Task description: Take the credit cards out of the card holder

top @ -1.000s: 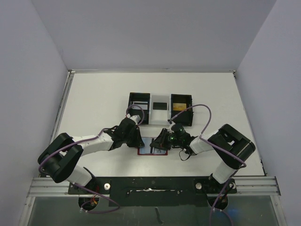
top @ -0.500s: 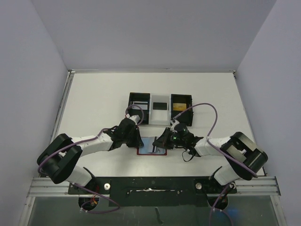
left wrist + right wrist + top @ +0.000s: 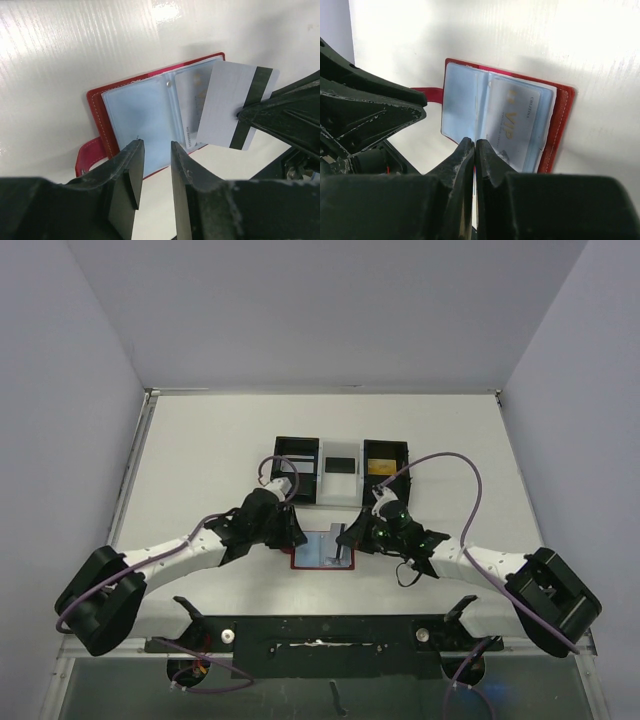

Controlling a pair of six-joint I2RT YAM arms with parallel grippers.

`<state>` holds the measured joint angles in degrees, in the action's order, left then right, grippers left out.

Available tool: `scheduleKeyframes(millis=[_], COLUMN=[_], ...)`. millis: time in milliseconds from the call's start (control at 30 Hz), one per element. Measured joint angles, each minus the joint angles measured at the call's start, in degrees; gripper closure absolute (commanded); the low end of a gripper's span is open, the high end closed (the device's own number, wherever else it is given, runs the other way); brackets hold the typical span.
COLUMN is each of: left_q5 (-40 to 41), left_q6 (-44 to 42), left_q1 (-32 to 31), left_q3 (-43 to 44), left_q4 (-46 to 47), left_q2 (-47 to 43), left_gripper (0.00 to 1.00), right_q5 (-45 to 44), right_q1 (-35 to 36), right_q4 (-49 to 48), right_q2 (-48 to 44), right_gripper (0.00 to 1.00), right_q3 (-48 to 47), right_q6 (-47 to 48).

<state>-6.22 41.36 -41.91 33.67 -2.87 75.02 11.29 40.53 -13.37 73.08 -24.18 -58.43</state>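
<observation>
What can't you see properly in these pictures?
1. Front of the white credit card: the left wrist view shows only its stripe side, and the right wrist view has it edge-on in the right gripper.
2. How many cards are in the card holder: overlapping cloudy sleeves show only one VIP card.
3. VIP card's small print: too small in the right wrist view.
4. What lies in the tray: too small in the top view.

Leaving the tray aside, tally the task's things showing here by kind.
Credit cards: 2, the white card in the right gripper and the VIP card in a sleeve
Card holder: 1
Total: 3
</observation>
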Motion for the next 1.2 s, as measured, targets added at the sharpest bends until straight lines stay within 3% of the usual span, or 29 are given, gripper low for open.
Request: scheduleKeyframes(millis=[200, 500, 633, 800, 933, 1200], left_q5=[1.79, 9.53, 11.34, 10.38, 11.3, 15.37], left_q6=[-0.81, -3.39, -5.09, -6.43, -9.2, -14.71], left_q1=[0.02, 1.73, 3.78, 8.63, 10.34, 17.49], left_q3=[0.0, 0.46, 0.9, 8.59, 16.92, 15.52], left_q4=[-1.6, -8.83, -11.74, -19.91, -21.09, -21.99], left_q2=[-3.41, -11.02, -13.62, -14.69, -15.89, -19.15], left_gripper=[0.64, 0.43, 0.35, 0.32, 0.31, 0.3], right_q5=[-0.11, 3.85, 4.55, 5.2, 4.59, -1.66], right_q1=[0.5, 1.18, 1.14, 1.11, 1.07, 1.07], right_q4=[-1.97, -5.95, -5.16, -2.27, -0.72, 4.63], right_q2=[-0.83, 12.85, 12.96, 11.28, 7.58, 3.93], right_gripper=[1.0, 1.0, 1.0, 1.0, 1.0, 1.0], right_q3=[-0.44, -4.96, -5.57, -9.92, -11.78, -16.17], right_q6=[1.68, 0.55, 1.07, 3.91, 6.27, 16.24])
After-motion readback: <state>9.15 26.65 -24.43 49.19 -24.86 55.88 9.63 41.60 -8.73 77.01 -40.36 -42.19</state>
